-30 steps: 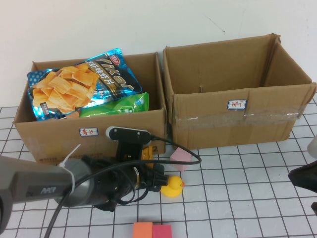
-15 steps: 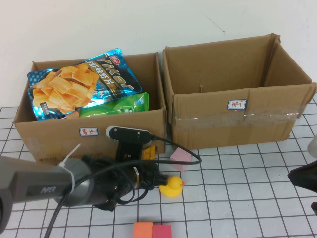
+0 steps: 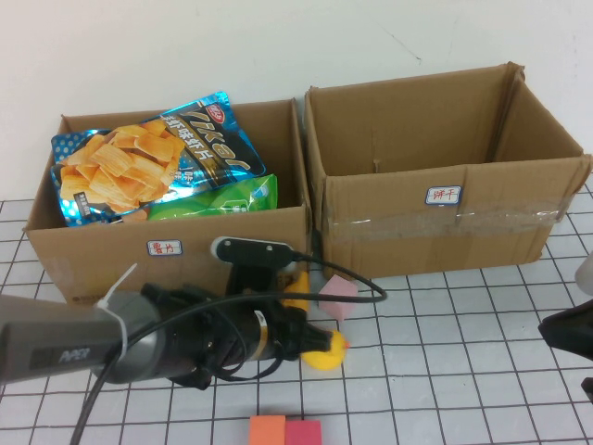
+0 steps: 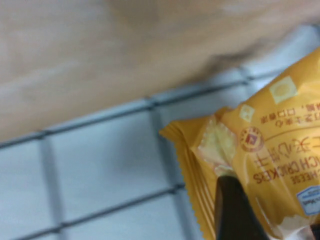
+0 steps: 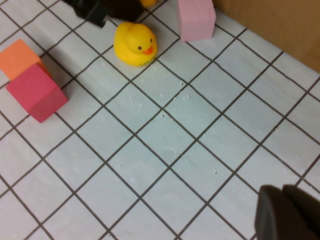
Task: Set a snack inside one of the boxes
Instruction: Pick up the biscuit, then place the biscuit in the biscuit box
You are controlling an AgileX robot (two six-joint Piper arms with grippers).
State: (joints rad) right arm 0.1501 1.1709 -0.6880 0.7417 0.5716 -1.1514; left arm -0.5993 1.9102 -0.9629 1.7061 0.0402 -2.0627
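My left gripper [image 3: 298, 311] is low over the table in front of the left box [image 3: 93, 264], shut on a yellow cracker packet [image 3: 296, 283]. In the left wrist view the packet [image 4: 265, 130] hangs between the dark fingers [image 4: 231, 210] above the gridded table, close to the box's cardboard wall. The left box holds a blue chips bag [image 3: 148, 158] and a green bag [image 3: 218, 197]. The right box [image 3: 389, 232] stands open with nothing showing inside. My right gripper [image 3: 567, 334] is at the table's right edge, shut and empty, as the right wrist view [image 5: 287, 212] shows.
A yellow rubber duck [image 3: 329, 352] sits right beside the left gripper, with a pink block [image 3: 338, 297] behind it. An orange block [image 3: 267, 431] and a red block [image 3: 303, 433] lie at the front edge. They also show in the right wrist view: duck [image 5: 135, 44], red block [image 5: 36, 92].
My left arm has moved to the right, carrying the yellow packet closer to the duck and the pink block. The right arm has not moved.
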